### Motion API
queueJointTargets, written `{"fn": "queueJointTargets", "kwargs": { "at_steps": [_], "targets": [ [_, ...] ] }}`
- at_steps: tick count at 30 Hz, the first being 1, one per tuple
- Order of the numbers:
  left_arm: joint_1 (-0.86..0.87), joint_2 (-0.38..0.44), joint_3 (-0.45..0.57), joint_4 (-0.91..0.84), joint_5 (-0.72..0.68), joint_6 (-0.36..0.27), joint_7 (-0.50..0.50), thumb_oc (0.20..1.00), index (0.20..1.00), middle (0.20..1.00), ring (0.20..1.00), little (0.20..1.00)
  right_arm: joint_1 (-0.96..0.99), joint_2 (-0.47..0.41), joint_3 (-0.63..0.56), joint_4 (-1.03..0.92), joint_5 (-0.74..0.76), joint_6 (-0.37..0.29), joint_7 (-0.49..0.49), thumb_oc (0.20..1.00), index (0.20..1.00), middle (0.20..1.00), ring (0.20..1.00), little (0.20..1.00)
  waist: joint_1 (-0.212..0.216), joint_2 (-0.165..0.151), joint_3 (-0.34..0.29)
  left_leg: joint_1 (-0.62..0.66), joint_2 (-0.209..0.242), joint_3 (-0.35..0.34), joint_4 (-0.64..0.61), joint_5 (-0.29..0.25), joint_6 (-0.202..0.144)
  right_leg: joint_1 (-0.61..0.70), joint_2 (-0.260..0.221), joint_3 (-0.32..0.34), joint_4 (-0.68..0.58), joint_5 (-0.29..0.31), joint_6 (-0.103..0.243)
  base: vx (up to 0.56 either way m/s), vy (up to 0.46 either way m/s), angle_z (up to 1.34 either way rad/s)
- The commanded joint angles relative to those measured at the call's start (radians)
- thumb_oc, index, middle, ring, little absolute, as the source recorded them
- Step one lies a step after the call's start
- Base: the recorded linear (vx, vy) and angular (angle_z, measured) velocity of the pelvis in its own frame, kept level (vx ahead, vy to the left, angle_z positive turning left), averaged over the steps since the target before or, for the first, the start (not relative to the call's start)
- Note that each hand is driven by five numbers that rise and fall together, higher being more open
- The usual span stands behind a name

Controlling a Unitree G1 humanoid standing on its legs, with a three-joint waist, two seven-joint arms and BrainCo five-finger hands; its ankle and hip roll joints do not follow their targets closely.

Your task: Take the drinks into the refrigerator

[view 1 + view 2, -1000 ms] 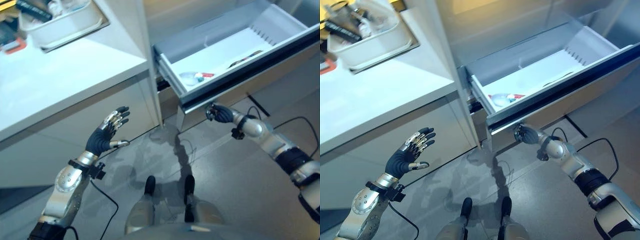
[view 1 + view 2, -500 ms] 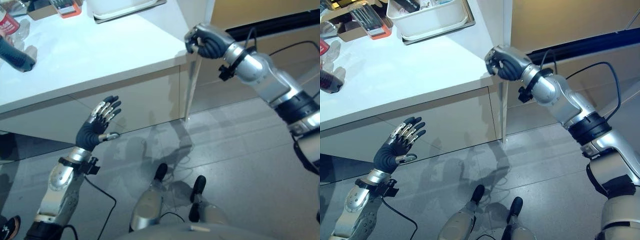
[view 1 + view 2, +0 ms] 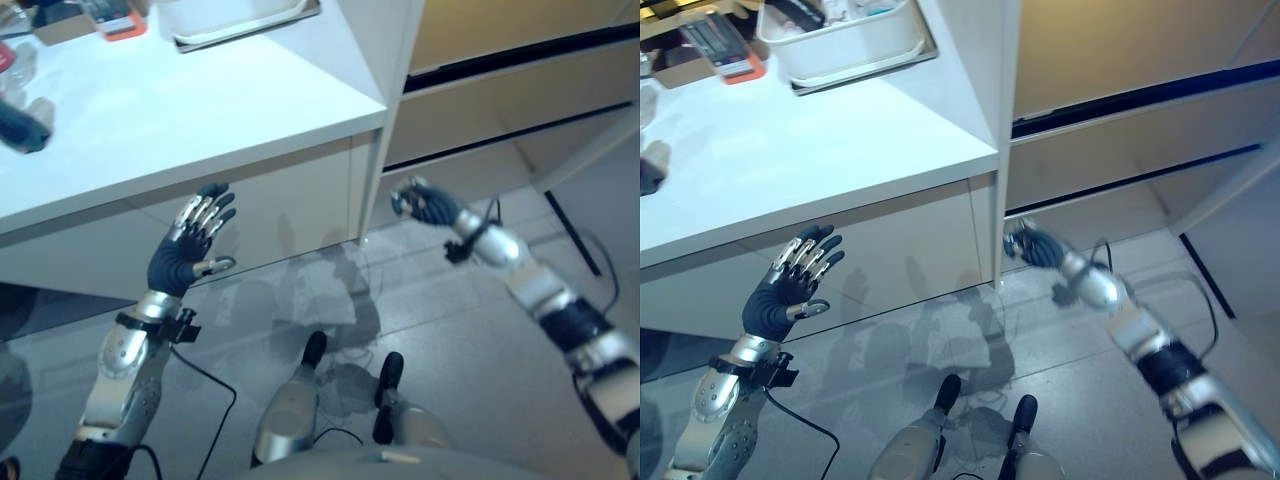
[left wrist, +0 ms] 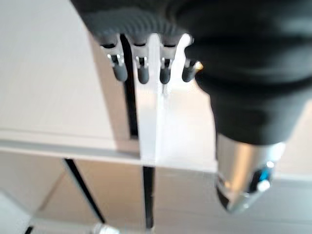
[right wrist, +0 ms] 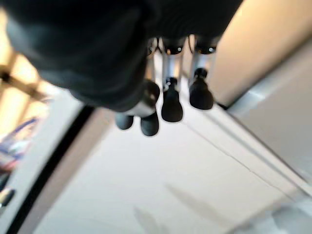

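Note:
At the counter's far left edge lie a blurred clear bottle [image 3: 648,100] and a dark object [image 3: 20,128]. My left hand [image 3: 185,255] is raised in front of the counter's cabinet face, open with straight, spread fingers and nothing in it. My right hand [image 3: 425,205] hangs low before the refrigerator's lower drawer fronts [image 3: 500,150], with its fingers [image 5: 170,105] closed and empty. Both drawer fronts stand shut, with dark gaps between them. Neither hand touches a drink.
The white counter [image 3: 200,110] fills the upper left, and its corner juts out near the refrigerator. A white tray [image 3: 845,50] with items and an orange-edged case [image 3: 725,55] sit at its back. Grey floor [image 3: 450,340] lies below both hands.
The camera has swung. The drawer that was open one second ago now shows shut. My right hand, a fist at the counter's corner half a second ago, has dropped low and stayed closed. My left hand has barely moved.

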Motion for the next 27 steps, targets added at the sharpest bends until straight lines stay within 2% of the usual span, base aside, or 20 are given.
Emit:
{"fn": "queueJointTargets", "kwargs": {
  "at_steps": [1,2,3,4,7,8,9,11,15,17,18,22,23,24,25,26,27],
  "targets": [
    [0.031,-0.010,0.046,-0.012,0.072,-0.101,0.042,1.000,1.000,1.000,1.000,1.000,0.092,0.025,-0.068,-0.002,0.020,-0.069,-0.054,0.200,0.200,0.200,0.200,0.200,-0.058,-0.050,-0.064,0.037,-0.057,0.040,0.038,-0.106,0.077,0.010,-0.043,0.030,0.095,-0.130,0.046,0.03,0.006,-0.21],
    [0.032,-0.009,0.043,-0.012,0.073,-0.102,0.043,1.000,1.000,1.000,1.000,1.000,0.096,0.026,-0.070,-0.004,0.019,-0.070,-0.054,0.304,0.304,0.304,0.304,0.304,-0.056,-0.050,-0.065,0.037,-0.056,0.041,0.038,-0.106,0.077,0.010,-0.043,0.030,0.095,-0.131,0.046,0.02,0.010,-0.14],
    [0.034,-0.011,0.044,-0.006,0.080,-0.103,0.048,1.000,1.000,1.000,1.000,1.000,0.130,0.034,-0.080,0.008,0.022,-0.073,-0.056,0.715,0.715,0.715,0.715,0.715,-0.065,-0.051,-0.066,0.039,-0.054,0.045,0.038,-0.108,0.076,0.010,-0.042,0.034,0.095,-0.130,0.047,0.02,0.010,-0.10],
    [0.035,-0.011,0.040,-0.001,0.085,-0.107,0.052,1.000,1.000,1.000,1.000,1.000,0.159,0.041,-0.090,0.030,0.016,-0.076,-0.061,1.000,1.000,1.000,1.000,1.000,-0.070,-0.053,-0.069,0.042,-0.053,0.049,0.038,-0.111,0.076,0.011,-0.040,0.038,0.094,-0.130,0.048,0.03,0.016,-0.11],
    [0.034,-0.017,0.036,0.014,0.094,-0.107,0.058,1.000,1.000,1.000,1.000,1.000,0.246,0.072,-0.131,0.109,0.028,-0.078,-0.071,1.000,1.000,1.000,1.000,1.000,-0.095,-0.054,-0.078,0.050,-0.050,0.060,0.037,-0.116,0.073,0.016,-0.036,0.051,0.091,-0.132,0.050,0.04,0.020,-0.17],
    [0.025,-0.028,0.026,0.042,0.096,-0.105,0.062,1.000,1.000,1.000,1.000,1.000,0.278,0.121,-0.165,0.228,0.073,-0.079,-0.093,1.000,1.000,1.000,1.000,1.000,-0.111,-0.052,-0.086,0.055,-0.049,0.067,0.037,-0.120,0.074,0.021,-0.036,0.057,0.087,-0.131,0.051,0.03,0.026,-0.16],
    [0.023,-0.027,0.025,0.044,0.096,-0.107,0.062,1.000,1.000,1.000,1.000,1.000,0.277,0.122,-0.165,0.232,0.073,-0.081,-0.094,1.000,1.000,1.000,1.000,1.000,-0.109,-0.053,-0.085,0.056,-0.048,0.067,0.037,-0.120,0.074,0.022,-0.036,0.058,0.087,-0.131,0.051,0.03,0.033,-0.08],
    [0.007,-0.033,0.006,0.130,0.132,-0.104,0.071,1.000,1.000,1.000,1.000,1.000,0.308,0.162,-0.188,0.344,0.110,-0.075,-0.099,1.000,1.000,1.000,1.000,1.000,-0.132,-0.051,-0.098,0.069,-0.045,0.084,0.037,-0.130,0.072,0.028,-0.037,0.068,0.083,-0.129,0.054,0.04,0.033,-0.11],
    [-0.015,-0.027,-0.030,0.273,0.224,-0.116,0.093,1.000,1.000,1.000,1.000,1.000,0.338,0.199,-0.236,0.445,0.175,-0.074,-0.097,1.000,1.000,1.000,1.000,1.000,-0.146,-0.048,-0.110,0.082,-0.043,0.099,0.042,-0.140,0.071,0.036,-0.037,0.081,0.085,-0.131,0.058,0.04,0.028,-0.18],
    [-0.034,-0.063,-0.060,0.474,0.244,-0.090,0.096,1.000,1.000,1.000,1.000,1.000,0.352,0.219,-0.255,0.520,0.194,-0.070,-0.102,1.000,1.000,1.000,1.000,1.000,-0.158,-0.046,-0.124,0.093,-0.043,0.109,0.046,-0.148,0.071,0.045,-0.038,0.089,0.086,-0.130,0.061,0.04,0.016,-0.18],
    [-0.035,-0.063,-0.061,0.476,0.244,-0.091,0.096,1.000,1.000,1.000,1.000,1.000,0.352,0.219,-0.256,0.521,0.194,-0.070,-0.102,1.000,1.000,1.000,1.000,1.000,-0.158,-0.046,-0.123,0.094,-0.043,0.109,0.046,-0.148,0.071,0.046,-0.037,0.089,0.085,-0.130,0.061,0.03,0.008,-0.18],
    [-0.054,-0.083,-0.111,0.713,0.366,-0.078,0.115,1.000,1.000,1.000,1.000,1.000,0.365,0.223,-0.269,0.626,0.171,-0.061,-0.115,1.000,1.000,1.000,1.000,1.000,-0.170,-0.044,-0.142,0.114,-0.042,0.121,0.046,-0.157,0.070,0.069,-0.037,0.090,0.078,-0.133,0.063,0.03,0.011,-0.03],
    [-0.054,-0.083,-0.111,0.713,0.366,-0.078,0.115,1.000,1.000,1.000,1.000,1.000,0.365,0.223,-0.269,0.626,0.171,-0.061,-0.115,1.000,1.000,1.000,1.000,1.000,-0.170,-0.044,-0.141,0.115,-0.042,0.121,0.046,-0.157,0.070,0.069,-0.037,0.090,0.078,-0.133,0.063,0.06,0.005,-0.02],
    [-0.076,-0.129,-0.118,0.924,0.419,-0.048,0.137,1.000,1.000,1.000,1.000,1.000,0.362,0.241,-0.269,0.735,0.145,-0.045,-0.132,1.000,1.000,1.000,1.000,1.000,-0.174,-0.047,-0.158,0.131,-0.040,0.129,0.045,-0.162,0.071,0.085,-0.034,0.094,0.075,-0.134,0.063,0.05,-0.003,-0.02],
    [-0.077,-0.129,-0.118,0.926,0.420,-0.049,0.137,1.000,1.000,1.000,1.000,1.000,0.361,0.241,-0.269,0.736,0.145,-0.045,-0.132,1.000,1.000,1.000,1.000,1.000,-0.174,-0.046,-0.157,0.131,-0.040,0.129,0.045,-0.163,0.071,0.085,-0.034,0.094,0.075,-0.134,0.063,0.06,-0.007,0.00],
    [-0.090,-0.162,-0.106,1.077,0.466,-0.008,0.156,1.000,1.000,1.000,1.000,1.000,0.358,0.253,-0.270,0.797,0.127,-0.027,-0.139,1.000,1.000,1.000,1.000,1.000,-0.178,-0.048,-0.169,0.139,-0.037,0.134,0.045,-0.165,0.070,0.094,-0.033,0.095,0.071,-0.135,0.062,0.01,-0.004,-0.04],
    [-0.092,-0.163,-0.107,1.079,0.467,-0.009,0.157,1.000,1.000,1.000,1.000,1.000,0.357,0.253,-0.270,0.798,0.127,-0.027,-0.139,1.000,1.000,1.000,1.000,1.000,-0.178,-0.048,-0.168,0.141,-0.037,0.134,0.045,-0.165,0.070,0.095,-0.033,0.095,0.071,-0.135,0.062,0.03,-0.008,-0.09]
  ]
}}
